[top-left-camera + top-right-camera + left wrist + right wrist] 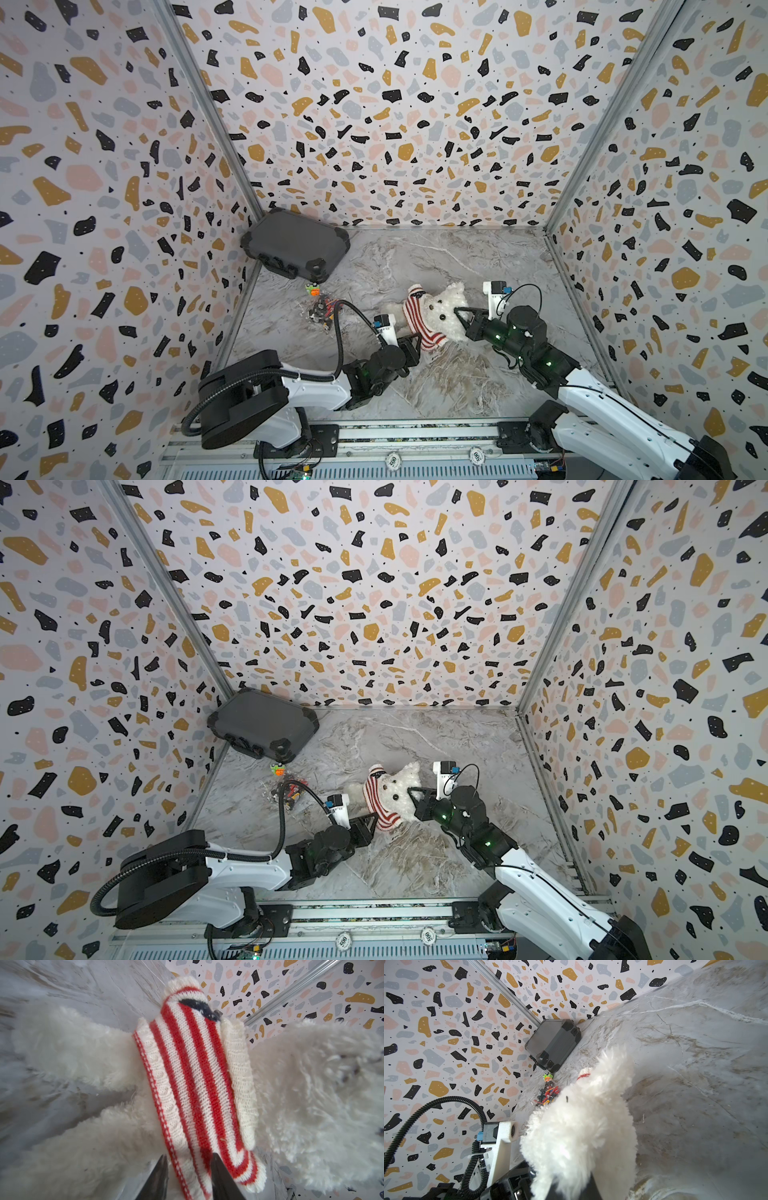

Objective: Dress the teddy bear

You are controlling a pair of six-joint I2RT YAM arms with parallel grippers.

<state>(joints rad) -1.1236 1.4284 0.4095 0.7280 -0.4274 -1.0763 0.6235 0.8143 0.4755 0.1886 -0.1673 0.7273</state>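
The fluffy white teddy bear [442,309] [395,789] is held up by its head above the marble table with a red-and-white striped sweater [419,318] [376,802] round its body. In the left wrist view the sweater [193,1076] sits as a bunched band between the bear's [83,1049] legs and head. My left gripper [417,338] [190,1159] is open, and its two dark fingers [161,1176] straddle the sweater's hem. My right gripper [459,313] [571,1185] is shut on the fur of the bear's [581,1126] head, and the fur mostly hides its fingers.
A dark grey hard case [295,245] leans in the back left corner. A small colourful toy [312,289] and a clear bag of small parts [320,313] lie left of the bear. Patterned walls close in three sides. A metal rail [374,440] runs along the front.
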